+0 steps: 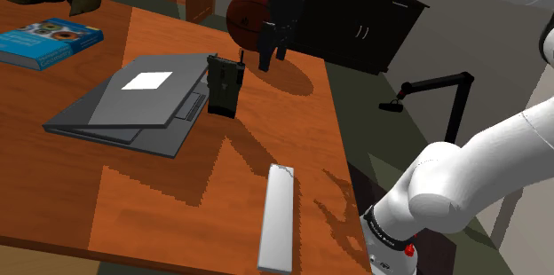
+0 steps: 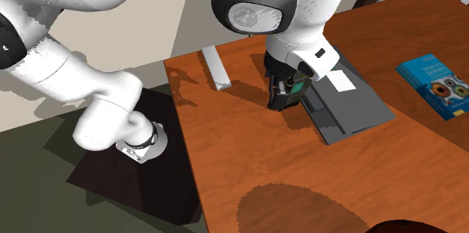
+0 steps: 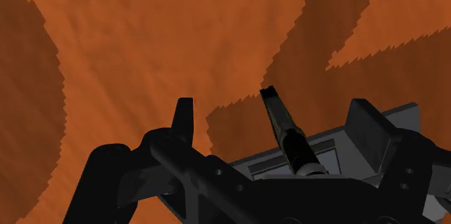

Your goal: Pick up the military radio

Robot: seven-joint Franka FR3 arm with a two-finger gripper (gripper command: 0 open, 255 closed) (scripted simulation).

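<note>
Tool (image 1: 273, 57) hangs with fingers spread above the table (image 1: 293, 127), just up and right of the radio (image 1: 224, 87). The radio stands upright at centre frame, just beside the laptop (image 1: 133, 109). It looks like a rigid, boxy, fairly light block. I would pinch its flat body sides and avoid the thin antenna (image 3: 278, 118), which is likely fragile.

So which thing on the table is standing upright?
The dark radio beside the grey laptop; the laptop, blue book and white bar lie flat.
</note>
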